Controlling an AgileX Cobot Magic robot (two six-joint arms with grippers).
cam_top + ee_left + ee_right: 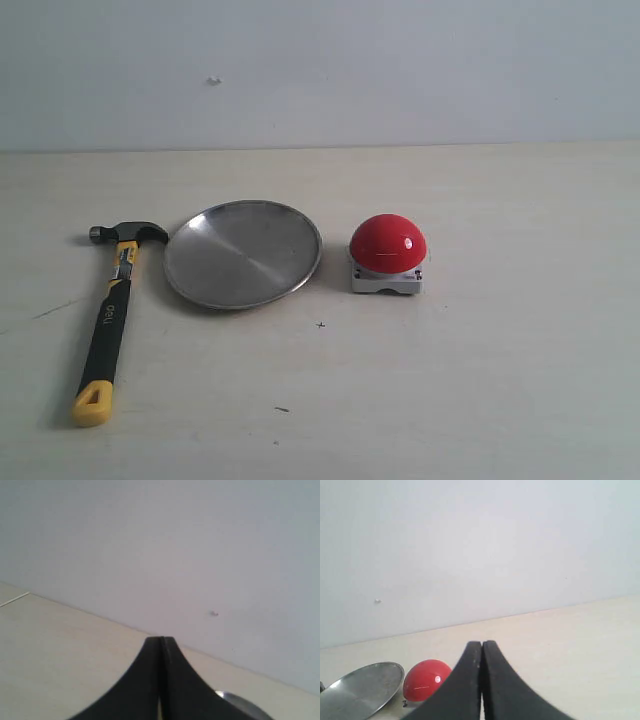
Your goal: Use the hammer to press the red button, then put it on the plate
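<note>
The hammer (108, 320) lies flat on the table at the left, dark head toward the back, yellow looped end toward the front. Right of its head sits the silver plate (243, 253), with nothing on it. Further right stands the red button (387, 243) on its small grey base. Neither arm shows in the exterior view. My left gripper (161, 640) is shut with nothing in it; a sliver of the plate (240, 702) shows beside it. My right gripper (482, 643) is shut on nothing, with the red button (425, 680) and the plate (362, 690) beyond it.
A pale wooden table (500, 380) carries everything. A plain grey wall (400, 70) rises behind it, with one small mark. A few tiny specks lie on the table near the front.
</note>
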